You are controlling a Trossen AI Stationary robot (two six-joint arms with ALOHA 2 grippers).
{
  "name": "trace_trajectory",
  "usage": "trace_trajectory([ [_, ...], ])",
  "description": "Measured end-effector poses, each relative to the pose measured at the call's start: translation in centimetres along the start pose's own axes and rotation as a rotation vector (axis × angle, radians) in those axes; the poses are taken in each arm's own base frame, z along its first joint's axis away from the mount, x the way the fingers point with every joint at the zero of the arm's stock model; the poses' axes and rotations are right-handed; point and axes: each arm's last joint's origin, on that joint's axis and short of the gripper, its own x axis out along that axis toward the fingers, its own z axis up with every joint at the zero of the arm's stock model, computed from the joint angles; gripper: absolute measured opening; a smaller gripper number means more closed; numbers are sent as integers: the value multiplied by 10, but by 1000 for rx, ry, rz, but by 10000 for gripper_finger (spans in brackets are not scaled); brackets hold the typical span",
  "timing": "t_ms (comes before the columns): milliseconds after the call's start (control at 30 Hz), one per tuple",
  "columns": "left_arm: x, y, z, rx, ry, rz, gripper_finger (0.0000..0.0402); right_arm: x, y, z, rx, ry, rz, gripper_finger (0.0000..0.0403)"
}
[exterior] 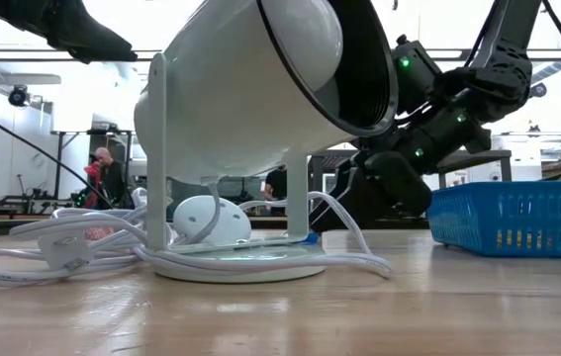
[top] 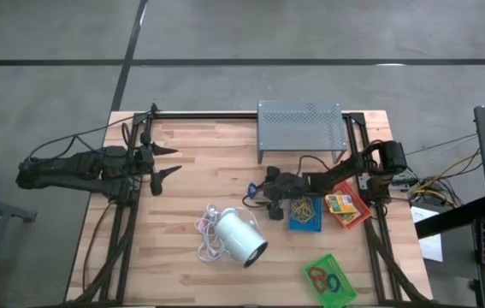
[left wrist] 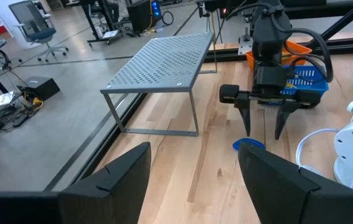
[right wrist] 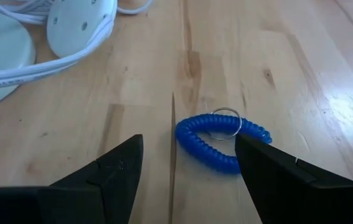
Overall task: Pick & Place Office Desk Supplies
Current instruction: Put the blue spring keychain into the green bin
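Observation:
A blue coiled loop [right wrist: 218,142] with a small metal ring lies flat on the wooden table [top: 191,205], also visible in the left wrist view as the blue loop [left wrist: 249,144]. My right gripper [right wrist: 188,171] hovers open right over it, tilted down, one finger on each side; I see no touch. From the left arm's side, the right gripper [left wrist: 263,132] stands just above the table. A blue tray [top: 304,212] holds tan rubber bands, a red tray [top: 346,209] yellow boxes, and a green tray [top: 329,281] red and blue loops. My left gripper [top: 174,162] waits open at the table's left.
A big white cylinder [top: 240,237] with white cord [top: 208,229] lies near the loop, toward the table's near edge. A grey perforated stand [top: 302,128] is at the far edge. In the low view the cylinder [exterior: 260,99] fills the foreground beside the blue tray [exterior: 517,218].

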Motion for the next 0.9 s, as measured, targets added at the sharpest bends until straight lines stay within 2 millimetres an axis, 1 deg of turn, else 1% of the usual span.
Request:
trace_trajectory([
  [100,0,0,0,0,0,0,246,1,0,-1,1,4,5,254],
  [167,0,0,0,0,0,0,245,6,-1,-4,3,14,15,254],
  [333,0,0,-1,6,14,-2,244,30,-1,-8,7,29,35,254],
  [433,0,0,-2,6,17,-2,245,38,-2,-8,12,27,44,254],
  [667,0,0,-2,9,24,-3,244,32,-4,-4,25,59,33,252],
  [900,0,0,-2,9,24,-3,246,30,-4,-9,47,135,34,227],
])
